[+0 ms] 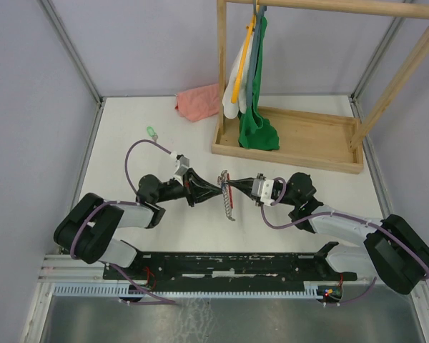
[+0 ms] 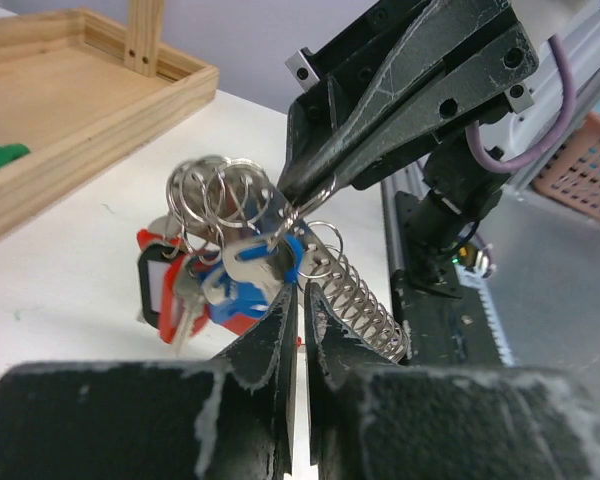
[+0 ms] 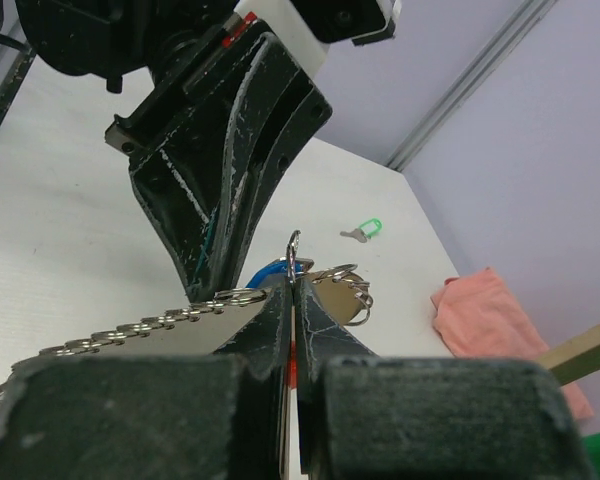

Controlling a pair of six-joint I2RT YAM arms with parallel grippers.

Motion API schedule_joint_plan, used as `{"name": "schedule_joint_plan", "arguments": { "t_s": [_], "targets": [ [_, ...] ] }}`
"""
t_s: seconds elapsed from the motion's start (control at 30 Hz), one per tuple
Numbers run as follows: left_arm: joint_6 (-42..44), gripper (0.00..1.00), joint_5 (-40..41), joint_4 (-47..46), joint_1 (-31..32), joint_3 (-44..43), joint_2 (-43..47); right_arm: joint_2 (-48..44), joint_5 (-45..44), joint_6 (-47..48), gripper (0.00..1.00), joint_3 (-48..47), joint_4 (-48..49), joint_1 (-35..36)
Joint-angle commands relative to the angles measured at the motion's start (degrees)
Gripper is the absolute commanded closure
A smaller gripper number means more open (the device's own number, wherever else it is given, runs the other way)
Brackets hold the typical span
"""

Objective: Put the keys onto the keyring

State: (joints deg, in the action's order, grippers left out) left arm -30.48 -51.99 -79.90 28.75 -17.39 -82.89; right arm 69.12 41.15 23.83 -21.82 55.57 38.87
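Top external view: keyring [image 1: 229, 200] held between the arms at mid-table [image 1: 200, 232]. Right gripper [image 1: 237, 187] is pressed together on one ring, steadying it for threading. Left gripper [image 1: 217, 188] stands a slit apart at the blue key [image 2: 292, 252], grip uncertain. Green key [image 1: 151, 132] lies well apart, far-left. Wooden tray [image 1: 286, 153] edge is near, with bare table nearside.

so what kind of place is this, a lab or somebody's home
Most likely a robotics lab cell, not a home: a white table fenced by metal frame posts and plain walls, the left arm and right arm bolted at its near edge, and staged props like the wooden rack.
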Motion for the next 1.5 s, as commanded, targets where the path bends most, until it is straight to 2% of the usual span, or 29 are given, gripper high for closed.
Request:
{"name": "schedule_joint_plan", "arguments": {
  "t_s": [0.0, 0.13, 0.23, 0.3, 0.37, 0.43, 0.47, 0.53, 0.77, 0.97, 1.13, 1.47],
  "targets": [
    [-9.7, 0.85, 1.62, -5.42, 1.51, -0.1, -1.17, 1.26, 1.04, -5.91, 0.99, -0.43, 12.22, -0.26],
    [-11.91, 0.81, 4.23, -10.16, 0.66, 2.06, -0.9, 2.06, 0.2, -6.7, 0.99, 0.28, 13.65, -0.27],
    [-8.13, 0.73, 6.17, -10.94, -0.9, 6.15, 4.82, -0.05, 0.12, -4.83, 0.99, 0.68, 8.58, -0.23],
    [-1.22, 0.68, 6.05, -2.14, -0.87, 6.29, 11.04, -2.11, 1.0, -2.73, 0.99, 0.28, 3.29, -0.24],
    [8.5, 0.64, 6.48, 14.11, -0.84, 4.74, 19.76, -3.78, 1.65, -1.3, 0.99, 0.29, 0.05, -0.29],
    [16.87, 0.61, 8.79, 24.27, -0.76, 4.04, 27.36, -5.16, 2.5, 0.35, 0.99, -0.17, -3.59, -0.23],
    [19.58, 0.6, 10.79, 26.08, -0.49, 4.46, 30.29, -5.68, 3.1, 1.24, 0.99, -0.6, -5.67, -0.27],
    [21.19, 0.57, 12.14, 23.42, -0.26, 5.87, 33.21, -6.38, 4.25, 2.67, 0.99, -1.39, -8.85, -0.23],
    [24.97, 0.57, 5.59, 20.85, -0.31, 1.15, 28.69, -7.99, 7.94, 4.1, 0.99, -3.36, -11.75, -0.17],
    [30.34, 0.61, 0.32, 24.73, -0.3, -1.65, 25.87, -9.24, 10.21, 5.46, 0.99, -4.62, -15.14, -0.1],
    [29.47, 0.68, -5.14, 24.38, -0.32, -3.58, 22.32, -9.79, 10.62, 6.43, 0.99, -5.1, -16.18, -0.03],
    [26.14, 0.71, -10.69, 21.42, -0.26, -5.08, 18.25, -8.96, 11.45, 6.9, 0.99, -5.85, -16.23, 0.14]
  ]
}}
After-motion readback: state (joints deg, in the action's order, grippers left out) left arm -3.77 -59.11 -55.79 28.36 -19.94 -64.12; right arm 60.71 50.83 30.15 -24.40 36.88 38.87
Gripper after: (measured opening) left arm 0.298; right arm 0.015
